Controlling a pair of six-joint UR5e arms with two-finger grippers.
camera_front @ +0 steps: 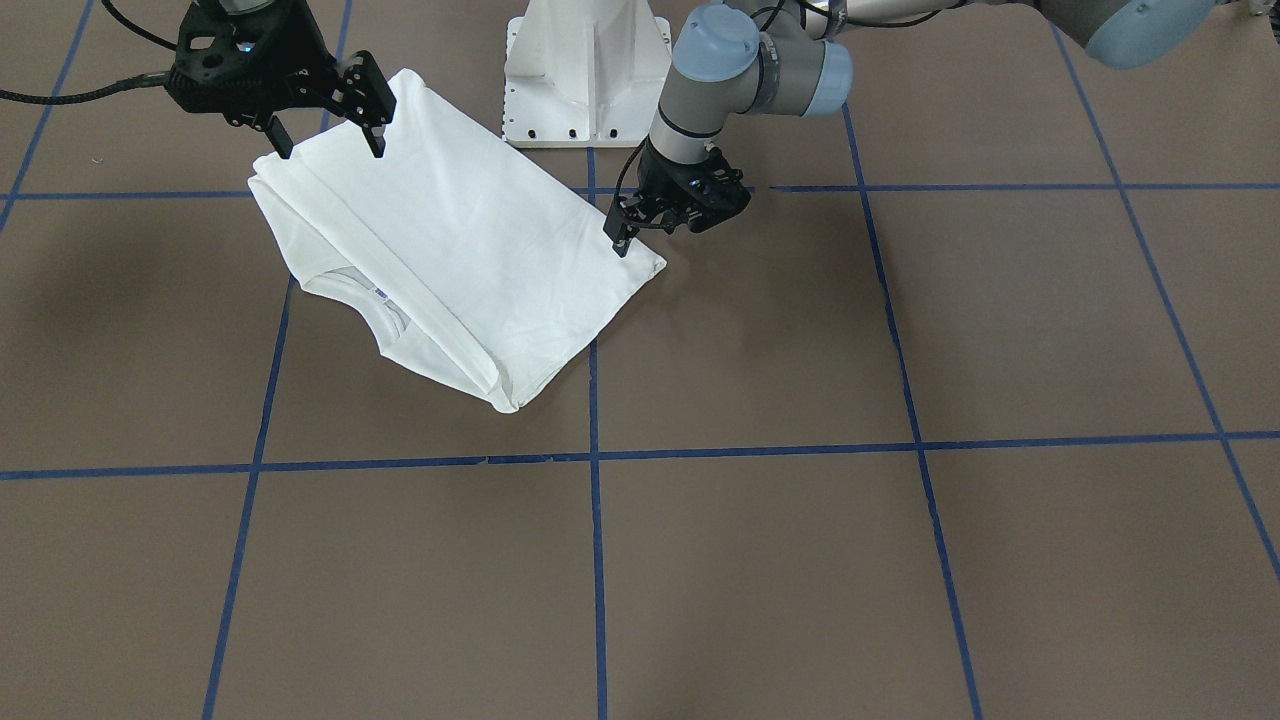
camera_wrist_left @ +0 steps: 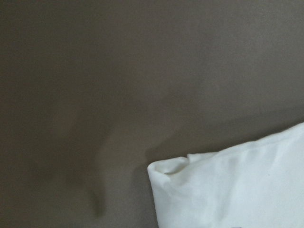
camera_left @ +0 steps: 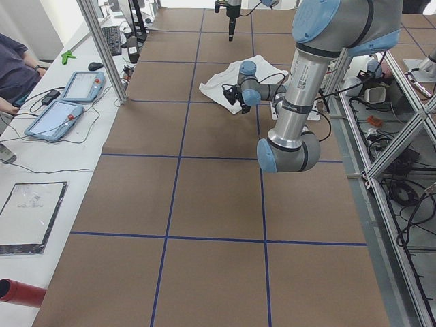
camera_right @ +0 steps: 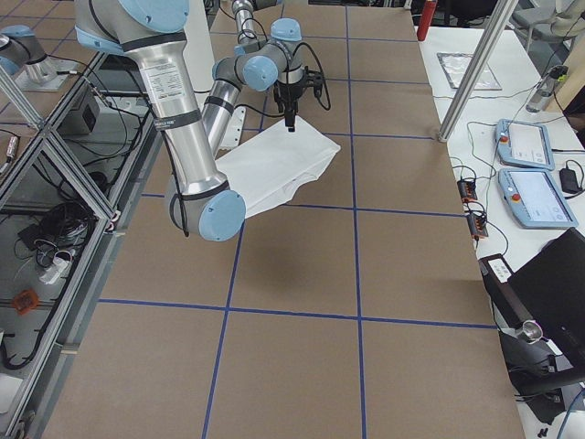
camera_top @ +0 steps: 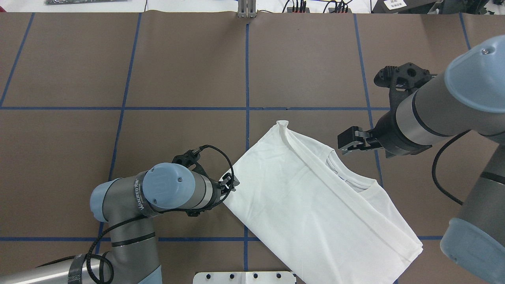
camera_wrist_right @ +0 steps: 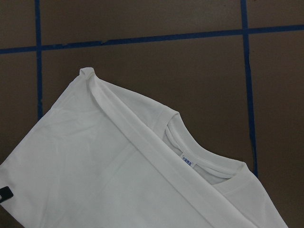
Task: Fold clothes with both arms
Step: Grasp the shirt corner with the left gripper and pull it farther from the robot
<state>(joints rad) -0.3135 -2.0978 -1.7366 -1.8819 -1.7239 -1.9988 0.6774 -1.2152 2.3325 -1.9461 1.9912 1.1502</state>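
The white shirt (camera_front: 470, 250) (camera_top: 315, 209) lies folded lengthwise and flat on the brown table, set diagonally. Its ribbed neck and small blue label (camera_wrist_right: 187, 160) face up beside a long folded edge. My left gripper (camera_front: 622, 240) hangs low by one bottom corner of the shirt (camera_wrist_left: 166, 167); it is still mostly open and holds nothing, and the corner rests on the table. My right gripper (camera_front: 330, 148) hovers above the opposite end of the shirt, open, with nothing between its fingers (camera_top: 351, 142).
The white pedestal base (camera_front: 585, 70) stands just behind the shirt. Blue tape lines (camera_front: 596, 560) mark a grid on the brown table. Control tablets (camera_right: 535, 197) lie on a side bench, where a person's arm (camera_left: 13, 75) shows.
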